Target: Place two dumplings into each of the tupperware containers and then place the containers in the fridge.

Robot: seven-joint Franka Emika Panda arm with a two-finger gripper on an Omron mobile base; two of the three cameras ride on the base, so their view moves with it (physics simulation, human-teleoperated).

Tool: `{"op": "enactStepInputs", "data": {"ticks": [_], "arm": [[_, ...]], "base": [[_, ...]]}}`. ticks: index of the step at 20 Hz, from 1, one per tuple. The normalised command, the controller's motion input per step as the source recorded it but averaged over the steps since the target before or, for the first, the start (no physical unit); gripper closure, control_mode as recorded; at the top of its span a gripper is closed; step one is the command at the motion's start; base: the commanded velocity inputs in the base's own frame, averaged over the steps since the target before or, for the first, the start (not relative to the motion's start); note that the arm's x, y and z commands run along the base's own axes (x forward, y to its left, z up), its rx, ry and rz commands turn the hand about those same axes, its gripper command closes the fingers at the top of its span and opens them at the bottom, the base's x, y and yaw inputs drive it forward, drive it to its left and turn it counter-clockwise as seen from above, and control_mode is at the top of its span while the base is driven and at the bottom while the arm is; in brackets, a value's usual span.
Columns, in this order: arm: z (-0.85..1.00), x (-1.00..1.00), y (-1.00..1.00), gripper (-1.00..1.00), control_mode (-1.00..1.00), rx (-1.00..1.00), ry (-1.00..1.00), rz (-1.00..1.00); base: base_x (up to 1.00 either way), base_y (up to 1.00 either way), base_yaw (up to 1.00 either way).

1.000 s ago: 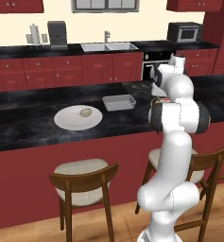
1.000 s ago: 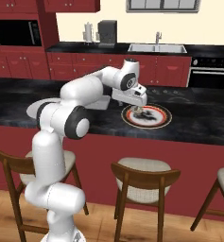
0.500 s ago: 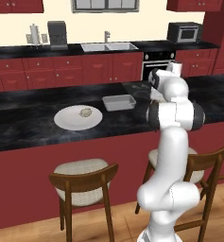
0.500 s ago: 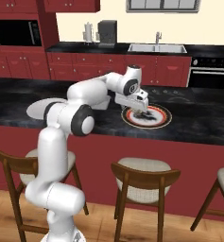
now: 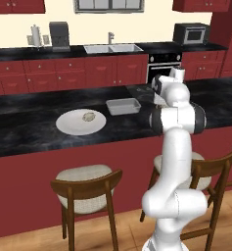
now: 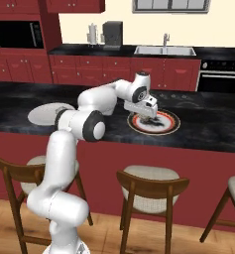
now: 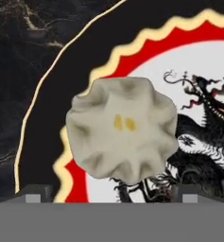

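I have the gripper down low over the red-rimmed plate on the dark counter, lower and further out over the plate than a second ago, when the hand was nearer the plate's left edge. In the hand view a dumpling sits on the plate's patterned face, straddling the red band and the white centre, right ahead of my two finger tips, which stand wide apart on either side of it without touching it. Nothing is held.

From the left base camera, the arm's upper part has swung more upright than before and blocks the red-rimmed plate. To the left of the arm, one tupperware container lies on the counter, and further left is the round white plate carrying another dumpling. Those have not shifted. In the right base view the white plate shows at the left behind the arm.
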Motion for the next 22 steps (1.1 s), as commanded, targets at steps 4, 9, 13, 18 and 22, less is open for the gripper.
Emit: {"op": "enactStepInputs", "data": {"ticks": [4,9,13,18,22], "arm": [[-0.11,0.48,-0.31,-1.00,-1.00,0.00,0.00,0.00],[-0.06,0.36,-0.11,-1.00,-1.00,0.00,0.00,0.00],[-0.05,0.06,0.00,1.00,-1.00,0.00,0.05,0.00],[0.00,-0.61,0.29,1.00,-1.00,-0.03,0.01,0.02],[0.00,-1.00,0.60,1.00,-1.00,-0.07,0.00,0.08]], "base": [[0.00,0.00,0.00],[0.00,0.00,0.00],[0.00,0.00,0.00],[0.00,0.00,0.00],[0.00,0.00,0.00]]}}
